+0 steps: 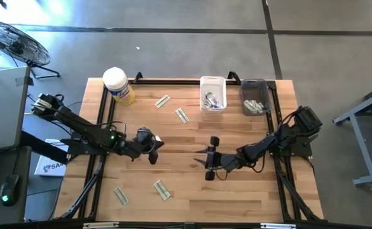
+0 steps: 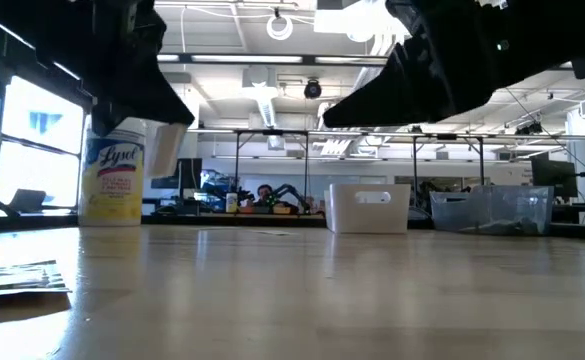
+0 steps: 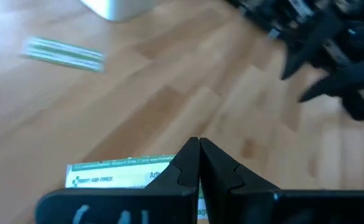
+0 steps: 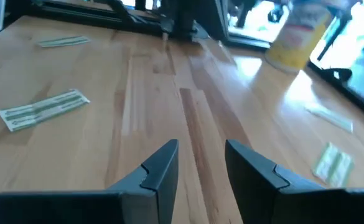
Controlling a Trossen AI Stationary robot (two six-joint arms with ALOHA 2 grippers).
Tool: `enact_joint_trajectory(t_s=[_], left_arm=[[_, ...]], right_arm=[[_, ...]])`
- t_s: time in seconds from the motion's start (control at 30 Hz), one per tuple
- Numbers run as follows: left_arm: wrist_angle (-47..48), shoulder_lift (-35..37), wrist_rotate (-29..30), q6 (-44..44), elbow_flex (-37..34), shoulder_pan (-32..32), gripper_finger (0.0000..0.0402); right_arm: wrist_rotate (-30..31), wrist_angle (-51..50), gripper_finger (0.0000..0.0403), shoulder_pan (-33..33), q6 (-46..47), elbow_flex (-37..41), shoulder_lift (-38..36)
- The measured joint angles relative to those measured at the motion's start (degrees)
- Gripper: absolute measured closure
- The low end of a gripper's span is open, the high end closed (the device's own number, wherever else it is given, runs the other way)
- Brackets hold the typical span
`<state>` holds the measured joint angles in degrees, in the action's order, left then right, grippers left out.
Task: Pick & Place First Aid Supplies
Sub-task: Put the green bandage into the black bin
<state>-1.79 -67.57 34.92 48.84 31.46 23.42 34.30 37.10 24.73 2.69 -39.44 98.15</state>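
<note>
Filling the middle and lower part of the high view, the wooden table (image 1: 192,191) carries a black frame along its edges, and both arms reach in over its middle. Near the far left corner stands a yellow wipes tub (image 1: 118,86) with a white lid, which is no part of the job. Against the far edge sit two bins side by side: a white bin (image 1: 213,81) with several small packets piled inside, and just to its right a clear grey bin (image 1: 254,86) holding a few pale-green strips. Judging by that, the bins are where supplies get sorted by kind.

Left of centre, the left gripper (image 1: 152,147) has its fingers pressed together, and its wrist view shows a green-and-white strip packet (image 3: 116,177) pinched at their tips, lifted off the wood, likely for carrying to a bin. Opposite it, the right gripper (image 1: 209,162) hovers with fingers apart and nothing between them, seemingly about to take the packet.

Loose strips remain on the table: two near the white bin (image 1: 163,101) (image 1: 182,115) and two near the front edge (image 1: 121,196) (image 1: 162,189), well apart from both bins.
</note>
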Motion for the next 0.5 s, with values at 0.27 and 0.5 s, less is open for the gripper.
enact_joint_trajectory(t_s=[0.27,0.5], left_arm=[[-18.2,-8.3,-16.3,-13.9,0.0,-0.1,0.0401],[-22.1,-11.5,-27.3,-18.7,2.3,-0.1,0.0401]], right_arm=[[-0.2,-1.4,0.0276,0.0,-10.3,-10.8,10.3],[-1.5,-8.2,0.0276,-1.6,-12.4,-19.0,13.0]])
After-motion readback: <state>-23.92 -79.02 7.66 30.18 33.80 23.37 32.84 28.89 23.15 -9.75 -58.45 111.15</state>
